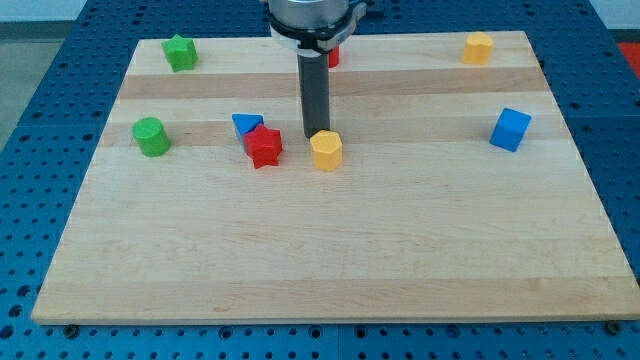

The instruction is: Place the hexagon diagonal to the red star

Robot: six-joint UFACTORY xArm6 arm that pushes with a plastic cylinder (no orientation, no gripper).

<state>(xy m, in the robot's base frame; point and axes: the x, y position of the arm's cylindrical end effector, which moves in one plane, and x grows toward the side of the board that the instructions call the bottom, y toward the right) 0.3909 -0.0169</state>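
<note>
Tip [312, 136] down on board, just off yellow hexagon [326, 150] at its 11 o'clock, touching or nearly so, can't tell which. No jaws to open or close here: bare rod, nothing clamped.

Hexagon sits near board centre, level with red star [264, 146], at star's 3 o'clock, small gap between. So currently beside, not diagonal. Judgement: needs shove toward 5–6 o'clock to land at star's 4–5 o'clock; tip already on far side, decent line for that.

Blue triangle [246, 124] touching star at its 11 o'clock, best left alone.

Blocks look like glossy moulded plastic, short prisms, flat tops, should slide easily on smooth pale wood board [330, 260]. Risk: off-centre contact spins or skews hexagon toward 3 o'clock
</note>
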